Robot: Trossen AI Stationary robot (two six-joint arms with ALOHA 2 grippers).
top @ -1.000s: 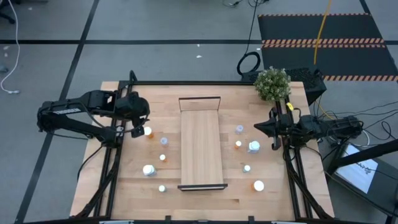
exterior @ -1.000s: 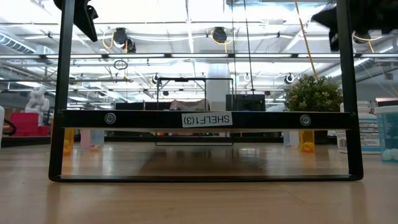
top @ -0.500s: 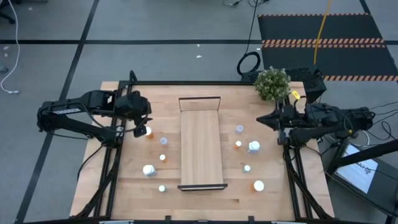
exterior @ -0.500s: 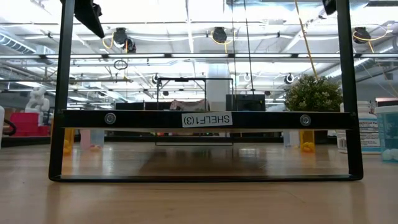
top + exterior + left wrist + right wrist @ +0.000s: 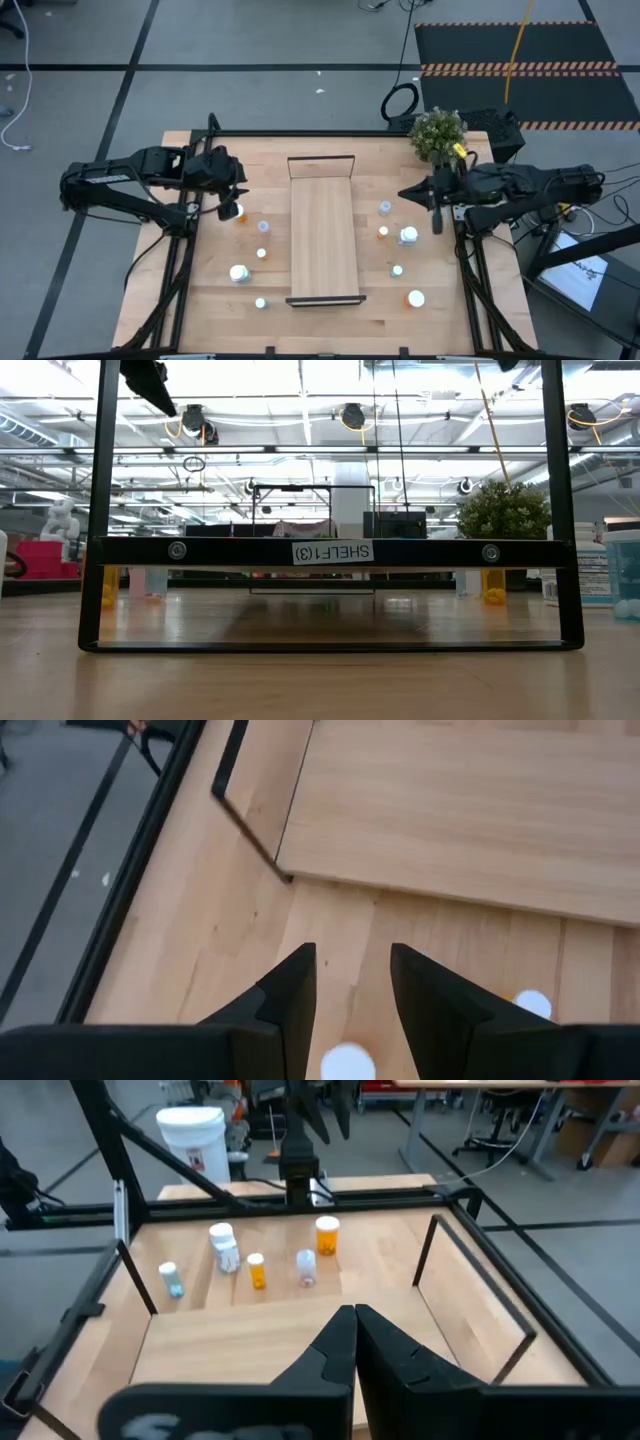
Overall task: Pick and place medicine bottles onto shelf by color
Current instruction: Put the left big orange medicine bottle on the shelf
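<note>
The shelf [image 5: 323,240] lies in the middle of the table; its near frame rail fills the low view [image 5: 330,551]. Several medicine bottles stand on the table on either side of it. My left gripper [image 5: 230,198] is open, over a white-capped orange bottle [image 5: 238,212] left of the shelf; the cap [image 5: 348,1063] shows between the fingers in the left wrist view, and I cannot tell that they touch it. My right gripper [image 5: 403,194] is shut and empty, above the table right of the shelf, near a pale blue bottle [image 5: 385,208]; its shut fingers [image 5: 352,1325] point toward the left-side bottles [image 5: 257,1270].
A potted plant [image 5: 437,133] stands at the far right corner. Left of the shelf stand a pale bottle [image 5: 263,227], a small orange one [image 5: 261,253] and a white one [image 5: 239,272]; on the right, an orange one [image 5: 415,298] and a white one [image 5: 408,236].
My right gripper has risen and gone toward the table's far edge, then toward the shelf, staying shut. No bottle has moved.
</note>
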